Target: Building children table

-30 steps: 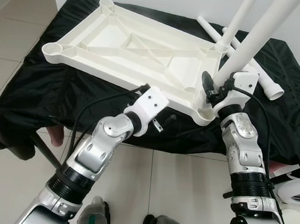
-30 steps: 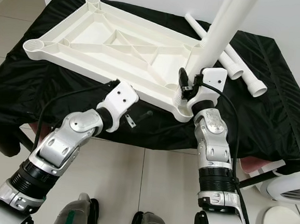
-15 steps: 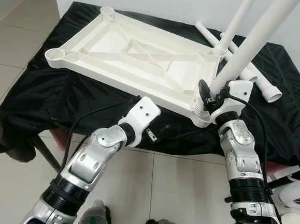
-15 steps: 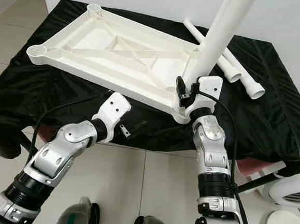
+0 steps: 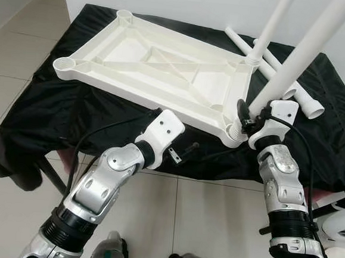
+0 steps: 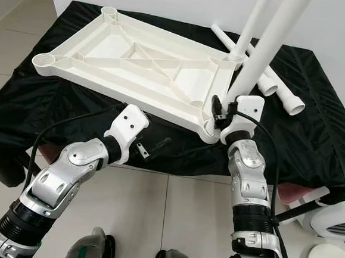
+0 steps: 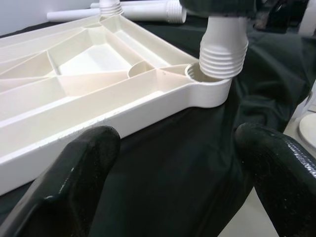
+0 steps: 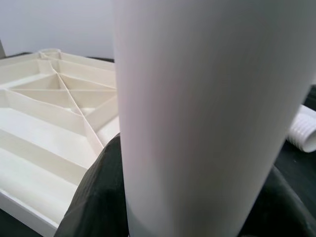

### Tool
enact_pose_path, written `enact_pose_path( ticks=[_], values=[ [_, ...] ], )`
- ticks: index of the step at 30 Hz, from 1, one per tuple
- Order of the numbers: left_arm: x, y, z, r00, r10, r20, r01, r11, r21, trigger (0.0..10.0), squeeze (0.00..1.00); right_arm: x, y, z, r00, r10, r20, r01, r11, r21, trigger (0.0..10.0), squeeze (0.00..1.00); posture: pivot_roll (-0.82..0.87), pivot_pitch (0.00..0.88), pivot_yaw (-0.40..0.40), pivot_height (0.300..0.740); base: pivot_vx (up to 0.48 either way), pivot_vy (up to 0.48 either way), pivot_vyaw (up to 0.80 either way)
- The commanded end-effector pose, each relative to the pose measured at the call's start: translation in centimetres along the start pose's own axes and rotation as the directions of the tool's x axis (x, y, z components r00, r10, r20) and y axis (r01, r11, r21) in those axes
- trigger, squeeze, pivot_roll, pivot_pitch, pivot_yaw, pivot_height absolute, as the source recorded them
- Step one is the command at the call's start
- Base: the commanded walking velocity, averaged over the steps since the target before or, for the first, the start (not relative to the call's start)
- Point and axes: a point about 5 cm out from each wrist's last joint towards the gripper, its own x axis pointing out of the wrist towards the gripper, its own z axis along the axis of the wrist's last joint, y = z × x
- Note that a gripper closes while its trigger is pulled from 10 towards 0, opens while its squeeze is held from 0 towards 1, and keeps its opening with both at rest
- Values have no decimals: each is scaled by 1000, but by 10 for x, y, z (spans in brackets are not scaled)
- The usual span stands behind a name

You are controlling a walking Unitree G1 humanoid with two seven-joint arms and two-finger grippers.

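On black cloth (image 5: pixel 55 102), white ribbed tabletop (image 5: pixel 159 68) lies inverted.

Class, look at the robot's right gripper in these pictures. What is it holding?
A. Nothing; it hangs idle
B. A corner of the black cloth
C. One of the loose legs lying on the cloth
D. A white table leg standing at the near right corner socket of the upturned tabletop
D: the right gripper is shut on the white table leg, whose threaded end sits at the corner socket of the tabletop.
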Motion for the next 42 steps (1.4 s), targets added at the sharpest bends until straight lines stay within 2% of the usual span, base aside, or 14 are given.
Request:
enact_pose_path(
  ticks=[1, 8, 14, 22, 35, 42],
  values=[
    [-1, -9, 1, 993, -122, 0, 122, 993, -3, 10000, 0, 3, -6, 2, 1000, -15, 9, 15, 1000, 6, 10000, 0, 77, 39, -59, 740, 0, 0, 0],
    [-3, -10, 3, 993, -119, 3, 119, 993, -2, 10000, 0, 7, -3, 0, 1000, 10, -2, -10, 1000, 11, 10000, 0, 87, 44, -64, 740, 0, 0, 0],
    [-8, -10, 7, 993, -118, 14, 118, 993, -10, 10000, 0, 12, 11, -3, 996, 88, -9, -87, 995, 41, 10000, 0, 100, 49, -77, 740, 0, 0, 0],
    [-9, -14, 6, 992, -126, 9, 127, 992, -12, 10000, 0, 15, 14, -8, 993, 115, -37, -112, 992, 59, 10000, 0, 103, 53, -87, 740, 0, 0, 0],
    [-10, -15, 9, 991, -135, 15, 135, 991, -11, 10000, 0, 9, -9, -25, 990, 80, -112, -70, 993, 93, 10000, 0, 92, 62, -82, 740, 0, 0, 0],
    [-11, -16, 10, 990, -137, 15, 137, 990, -15, 10000, 0, 6, -11, -30, 985, 128, -116, -115, 987, 114, 10000, 0, 94, 69, -83, 740, 0, 0, 0]
  ],
)
